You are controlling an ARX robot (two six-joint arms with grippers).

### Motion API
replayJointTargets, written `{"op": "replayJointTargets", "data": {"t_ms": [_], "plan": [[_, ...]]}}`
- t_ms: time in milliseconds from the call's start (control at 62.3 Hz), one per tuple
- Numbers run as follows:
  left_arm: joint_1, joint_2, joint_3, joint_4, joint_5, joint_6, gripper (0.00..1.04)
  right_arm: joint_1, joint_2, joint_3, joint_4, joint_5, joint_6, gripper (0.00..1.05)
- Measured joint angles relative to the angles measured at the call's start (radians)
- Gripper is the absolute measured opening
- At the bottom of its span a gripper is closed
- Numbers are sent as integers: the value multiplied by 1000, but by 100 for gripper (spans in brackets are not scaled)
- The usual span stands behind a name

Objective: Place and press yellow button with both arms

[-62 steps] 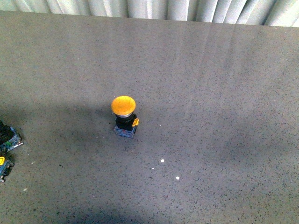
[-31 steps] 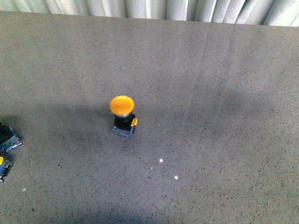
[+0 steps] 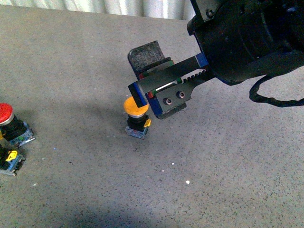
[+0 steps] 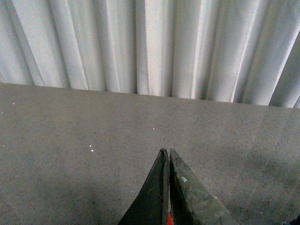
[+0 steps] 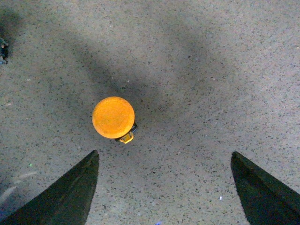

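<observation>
My right arm (image 3: 247, 38) reaches over the grey desk (image 3: 237, 180) from the far right corner. Its gripper (image 3: 142, 78) is spread wide above the yellow button (image 3: 135, 108) without touching it. My left gripper (image 4: 167, 159) is pressed together, pointing at the far edge. The button stands upright near the desk's middle, well apart from a red button (image 3: 4, 111) at the left edge.

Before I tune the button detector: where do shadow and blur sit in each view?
Right wrist view: a shadow band crosses the table around the yellow button, its cap glare-free. Front view: the near right tool looks soft and hides part of that cap. Left wrist view: bright curtain, dim left tool.
</observation>
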Motion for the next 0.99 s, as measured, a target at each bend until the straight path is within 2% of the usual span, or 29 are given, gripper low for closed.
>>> {"op": "replayJointTargets", "data": {"t_ms": [353, 578, 706, 995], "plan": [[0, -113, 0, -113, 0, 0, 1, 36, 127, 108, -22, -36, 68, 1], [0, -160, 0, -159, 0, 0, 1, 39, 181, 133, -39, -67, 113, 1], [0, -297, 0, -326, 0, 0, 1, 42, 193, 147, -40, -80, 132, 1], [1, -319, 0, -336, 0, 0, 1, 44, 217, 161, -48, -91, 163, 1]]}}
